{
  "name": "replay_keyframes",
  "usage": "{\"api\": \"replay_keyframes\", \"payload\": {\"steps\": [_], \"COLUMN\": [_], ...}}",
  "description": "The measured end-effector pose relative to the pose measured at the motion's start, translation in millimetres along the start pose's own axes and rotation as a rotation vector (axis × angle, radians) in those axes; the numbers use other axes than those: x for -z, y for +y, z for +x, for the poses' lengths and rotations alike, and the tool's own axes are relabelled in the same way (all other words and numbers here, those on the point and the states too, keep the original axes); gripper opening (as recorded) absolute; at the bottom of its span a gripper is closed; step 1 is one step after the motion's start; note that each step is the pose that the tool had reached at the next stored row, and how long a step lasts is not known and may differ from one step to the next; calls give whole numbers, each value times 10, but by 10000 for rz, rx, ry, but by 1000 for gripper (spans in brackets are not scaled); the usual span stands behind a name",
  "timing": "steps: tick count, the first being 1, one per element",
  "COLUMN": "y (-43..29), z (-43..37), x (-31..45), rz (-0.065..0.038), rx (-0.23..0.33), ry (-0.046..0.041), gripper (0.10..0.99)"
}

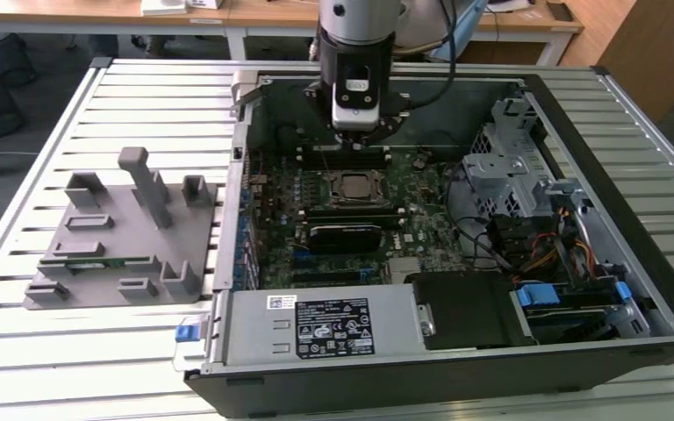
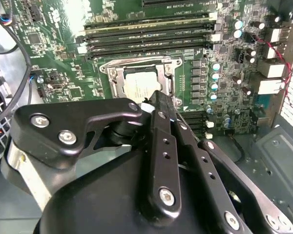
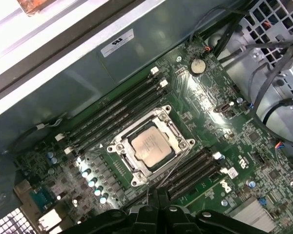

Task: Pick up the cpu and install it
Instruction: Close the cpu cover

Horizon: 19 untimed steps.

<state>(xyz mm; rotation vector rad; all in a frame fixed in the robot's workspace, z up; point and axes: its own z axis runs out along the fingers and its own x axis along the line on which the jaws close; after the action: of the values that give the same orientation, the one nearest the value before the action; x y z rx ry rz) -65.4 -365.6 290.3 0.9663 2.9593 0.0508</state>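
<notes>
The cpu [image 1: 357,186] is a small square chip with a pale metal top. It lies flat inside the metal socket frame [image 3: 118,146] on the green motherboard, as both wrist views show: cpu [image 3: 151,145], cpu [image 2: 139,85]. My gripper [image 1: 354,133] hangs above the board, directly over the socket. Its two black fingers [image 3: 149,197] are pressed together with nothing between them, and the gripper [image 2: 157,100] tips sit a little above the chip's edge without touching it.
The open computer case [image 1: 618,114] walls in the board. Empty memory slots [image 1: 343,158] lie behind the socket and a black block [image 1: 343,235] in front. A drive cage and cables [image 1: 507,171] stand at the exterior view's right, and a grey fixture [image 1: 126,232] with a green stick [image 1: 91,261] at its left.
</notes>
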Motion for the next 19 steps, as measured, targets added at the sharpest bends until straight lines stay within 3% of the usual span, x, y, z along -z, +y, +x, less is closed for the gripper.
{"api": "replay_keyframes", "payload": {"steps": [19], "y": [44], "z": [35], "x": [-261], "rz": [5], "rx": [25], "ry": [9], "gripper": [106]}}
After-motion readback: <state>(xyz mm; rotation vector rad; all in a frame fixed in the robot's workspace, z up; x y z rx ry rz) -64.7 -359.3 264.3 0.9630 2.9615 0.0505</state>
